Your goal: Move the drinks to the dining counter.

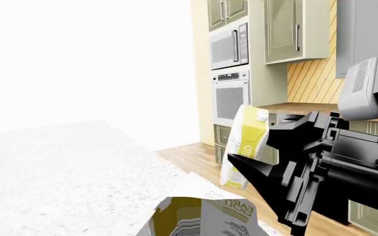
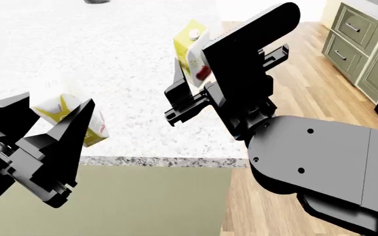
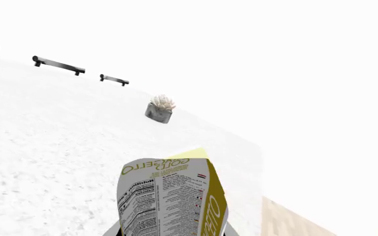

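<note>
While both cartons are hanging above the dining counter (image 2: 130, 73), I am clamping my right gripper (image 2: 187, 86) on the upright juice carton (image 2: 190, 49) and my left gripper (image 2: 51, 125) on the tilted carton (image 2: 67, 115) nearer the edge.

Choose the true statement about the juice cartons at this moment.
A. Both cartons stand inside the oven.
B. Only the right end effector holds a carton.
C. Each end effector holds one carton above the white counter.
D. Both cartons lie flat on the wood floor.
C: in the head view the left end effector grips one carton and the right end effector another carton, both over the counter.
</note>
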`<state>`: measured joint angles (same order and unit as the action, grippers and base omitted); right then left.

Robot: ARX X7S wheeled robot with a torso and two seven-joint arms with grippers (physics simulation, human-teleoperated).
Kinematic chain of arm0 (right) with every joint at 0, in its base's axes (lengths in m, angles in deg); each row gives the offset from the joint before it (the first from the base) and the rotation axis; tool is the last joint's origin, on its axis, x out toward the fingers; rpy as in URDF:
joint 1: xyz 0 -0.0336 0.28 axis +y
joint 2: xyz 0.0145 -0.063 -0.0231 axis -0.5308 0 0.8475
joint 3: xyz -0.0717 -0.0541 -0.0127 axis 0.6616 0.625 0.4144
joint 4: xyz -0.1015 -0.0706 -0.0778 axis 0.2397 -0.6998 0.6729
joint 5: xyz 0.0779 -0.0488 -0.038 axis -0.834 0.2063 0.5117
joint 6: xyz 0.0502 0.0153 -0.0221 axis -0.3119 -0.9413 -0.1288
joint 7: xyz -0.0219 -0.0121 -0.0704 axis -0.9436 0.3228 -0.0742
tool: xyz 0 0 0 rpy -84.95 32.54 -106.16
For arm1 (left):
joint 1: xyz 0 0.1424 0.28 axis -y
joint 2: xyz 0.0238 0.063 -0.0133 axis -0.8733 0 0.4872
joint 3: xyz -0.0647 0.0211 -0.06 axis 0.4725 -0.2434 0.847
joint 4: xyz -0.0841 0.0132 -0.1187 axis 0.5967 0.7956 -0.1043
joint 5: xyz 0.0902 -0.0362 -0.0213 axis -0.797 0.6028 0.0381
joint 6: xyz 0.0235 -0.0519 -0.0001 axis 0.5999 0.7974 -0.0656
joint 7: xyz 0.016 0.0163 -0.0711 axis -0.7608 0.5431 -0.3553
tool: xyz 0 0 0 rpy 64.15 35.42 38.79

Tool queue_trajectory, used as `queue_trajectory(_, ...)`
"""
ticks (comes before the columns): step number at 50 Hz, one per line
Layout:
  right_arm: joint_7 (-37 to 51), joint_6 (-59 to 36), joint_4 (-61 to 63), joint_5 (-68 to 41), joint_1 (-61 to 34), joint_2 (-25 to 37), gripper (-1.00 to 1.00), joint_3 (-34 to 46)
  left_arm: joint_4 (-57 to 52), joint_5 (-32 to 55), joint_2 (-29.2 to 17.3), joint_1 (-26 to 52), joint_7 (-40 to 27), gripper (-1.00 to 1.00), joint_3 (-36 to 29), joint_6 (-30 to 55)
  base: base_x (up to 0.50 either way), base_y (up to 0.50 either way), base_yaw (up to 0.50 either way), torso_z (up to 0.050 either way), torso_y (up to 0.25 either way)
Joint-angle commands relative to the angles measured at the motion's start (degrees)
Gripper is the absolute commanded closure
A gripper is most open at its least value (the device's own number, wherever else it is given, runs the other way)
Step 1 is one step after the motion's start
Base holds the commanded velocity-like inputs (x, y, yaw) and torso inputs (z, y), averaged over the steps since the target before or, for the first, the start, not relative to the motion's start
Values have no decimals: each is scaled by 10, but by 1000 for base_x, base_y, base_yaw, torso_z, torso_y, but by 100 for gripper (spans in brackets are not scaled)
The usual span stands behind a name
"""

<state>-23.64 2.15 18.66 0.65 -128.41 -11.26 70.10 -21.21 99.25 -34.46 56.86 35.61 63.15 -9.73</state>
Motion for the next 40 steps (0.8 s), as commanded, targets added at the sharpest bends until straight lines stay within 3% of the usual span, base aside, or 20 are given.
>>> queue_trajectory(1, -4, -3, 2, 12, -2, 0, 100, 1, 0, 1, 0, 1, -5, 100, 8, -4, -500, -11, 0, 0, 0)
queue_trajectory(12, -11, 13, 4, 12, 4, 6, 100, -6, 0, -3, 2, -1, -2, 100, 4, -4, -501, 24, 0, 0, 1)
queue_trajectory(40, -17, 21, -8, -2, 10, 3, 100, -11, -2, -9, 2, -8, 5, 100, 8, -7, -506, 257, 0, 0, 1)
